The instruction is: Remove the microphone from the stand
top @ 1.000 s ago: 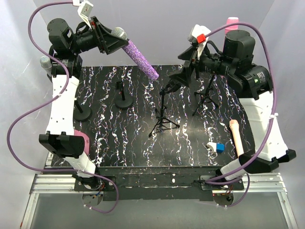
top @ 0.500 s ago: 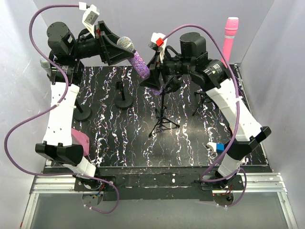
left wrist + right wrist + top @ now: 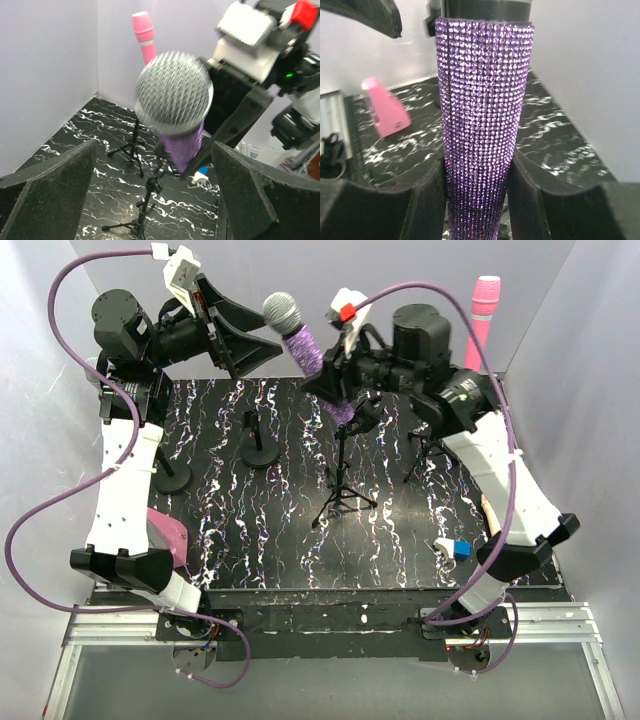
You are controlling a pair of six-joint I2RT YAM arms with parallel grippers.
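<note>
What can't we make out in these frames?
- Top view: whether mic tail clears the stand; it shows in front of the stand's top.
- Right wrist: mic head and tail, cut off by top and bottom edges.
- Left wrist: mic head blurred.
- Top view: beige mic, mostly behind right arm.

2 arms raised | left gripper [image 3: 268,337] spread wide | right gripper [image 3: 338,398] clamped on microphone [image 3: 305,345]

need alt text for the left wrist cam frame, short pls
A purple glitter microphone with a silver mesh head fills the centre, between the left gripper's wide-open fingers and clear of them. The right gripper clamps its purple body. Behind: a black marbled table, two tripod stands, an upright pink microphone.
</note>
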